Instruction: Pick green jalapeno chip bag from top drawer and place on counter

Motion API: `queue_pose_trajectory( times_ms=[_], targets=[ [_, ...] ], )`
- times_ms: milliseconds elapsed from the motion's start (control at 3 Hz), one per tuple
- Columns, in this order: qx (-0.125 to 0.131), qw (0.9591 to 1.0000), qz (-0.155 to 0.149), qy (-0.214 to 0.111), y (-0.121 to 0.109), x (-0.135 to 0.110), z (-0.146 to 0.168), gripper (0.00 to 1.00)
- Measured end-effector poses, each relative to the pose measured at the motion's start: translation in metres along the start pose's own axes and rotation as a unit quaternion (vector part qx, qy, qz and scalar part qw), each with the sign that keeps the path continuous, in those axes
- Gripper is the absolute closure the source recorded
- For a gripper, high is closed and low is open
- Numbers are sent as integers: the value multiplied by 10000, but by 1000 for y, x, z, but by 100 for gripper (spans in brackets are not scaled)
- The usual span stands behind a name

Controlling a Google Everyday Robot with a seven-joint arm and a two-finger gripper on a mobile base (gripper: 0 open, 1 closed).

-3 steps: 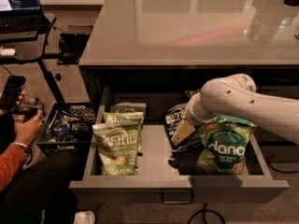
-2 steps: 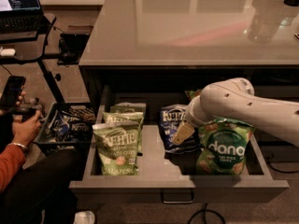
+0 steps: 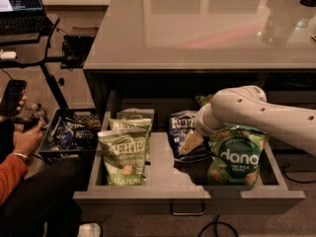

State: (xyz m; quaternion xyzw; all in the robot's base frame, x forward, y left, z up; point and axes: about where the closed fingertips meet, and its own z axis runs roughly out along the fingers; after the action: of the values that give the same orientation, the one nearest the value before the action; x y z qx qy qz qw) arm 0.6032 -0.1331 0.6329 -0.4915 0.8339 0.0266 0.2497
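Observation:
The top drawer [image 3: 163, 194] is pulled open below the counter [image 3: 197, 28]. A green Kettle jalapeno chip bag [image 3: 123, 156] stands at the drawer's front left, with a second green bag [image 3: 135, 118] right behind it. My gripper [image 3: 190, 142] is inside the drawer, right of centre, low over the lower right part of a dark blue Kettle bag [image 3: 180, 127]. It is well to the right of the jalapeno bag and not touching it. My white arm [image 3: 256, 112] reaches in from the right.
A green Dang bag [image 3: 236, 157] stands at the drawer's front right, under my arm. A person [image 3: 19, 157] with a phone sits at the left beside a bin of chip bags [image 3: 71, 132]. A desk with a laptop [image 3: 19, 4] is at the far left.
My arm has shifted slightly, and more of the blue Kettle bag now shows. The green bags have not moved.

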Motion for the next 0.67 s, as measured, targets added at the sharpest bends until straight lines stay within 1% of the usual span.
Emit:
queue_pose_trajectory(
  times_ms=[333,667],
  targets=[
    [-100,9999,39,6,3,1,6,0],
    [-655,9977,136,144,19,5,37,19]
  ],
)
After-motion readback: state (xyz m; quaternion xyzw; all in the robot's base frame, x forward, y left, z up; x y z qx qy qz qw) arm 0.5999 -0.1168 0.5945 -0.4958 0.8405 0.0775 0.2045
